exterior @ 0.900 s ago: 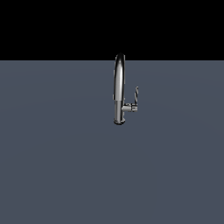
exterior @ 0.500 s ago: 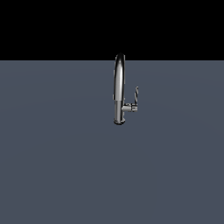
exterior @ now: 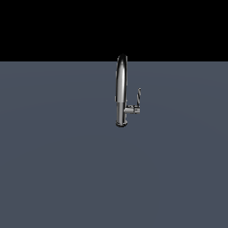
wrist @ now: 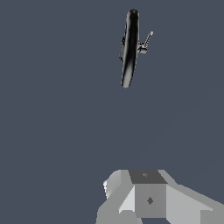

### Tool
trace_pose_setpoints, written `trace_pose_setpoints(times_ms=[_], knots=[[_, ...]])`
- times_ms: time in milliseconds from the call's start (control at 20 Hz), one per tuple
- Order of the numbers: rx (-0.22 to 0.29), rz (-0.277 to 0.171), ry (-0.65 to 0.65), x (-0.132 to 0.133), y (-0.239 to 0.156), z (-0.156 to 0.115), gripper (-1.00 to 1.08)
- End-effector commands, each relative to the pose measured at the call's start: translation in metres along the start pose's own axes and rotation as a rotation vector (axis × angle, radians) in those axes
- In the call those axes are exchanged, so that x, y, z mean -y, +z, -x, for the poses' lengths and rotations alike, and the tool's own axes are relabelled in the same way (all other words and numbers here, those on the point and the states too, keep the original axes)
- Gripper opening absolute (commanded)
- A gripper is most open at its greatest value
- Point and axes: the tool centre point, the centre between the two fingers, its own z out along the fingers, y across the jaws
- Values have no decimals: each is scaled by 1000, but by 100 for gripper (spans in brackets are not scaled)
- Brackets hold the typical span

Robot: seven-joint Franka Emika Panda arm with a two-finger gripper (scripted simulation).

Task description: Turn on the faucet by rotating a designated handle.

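Nothing in the exterior view has shifted since the earlier frames. Nearest, the grey blocky gripper point(wrist: 148, 197) shows only its body (finger opening cannot be told), holding nothing. Well beyond stands the tall shiny chrome gooseneck faucet point(exterior: 120, 89), its thin chrome lever handle point(exterior: 138, 99) on the exterior view's right. The approach step is in hand; next the arm must reach that lever.

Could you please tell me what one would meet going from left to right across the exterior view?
Bare grey surface → the faucet, its upright arched spout and round base → the short stub sticking out from its side → the handle, a thin lever rising from the stub's end → bare grey surface again. The gripper is not in this view.
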Motion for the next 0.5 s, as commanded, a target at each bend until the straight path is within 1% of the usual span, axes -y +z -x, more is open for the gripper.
trace_pose_setpoints(times_ms=[0,450], knots=[[25,-27,28,0,1,-12,-100],[137,-152,152,-3,7,-65,-100]])
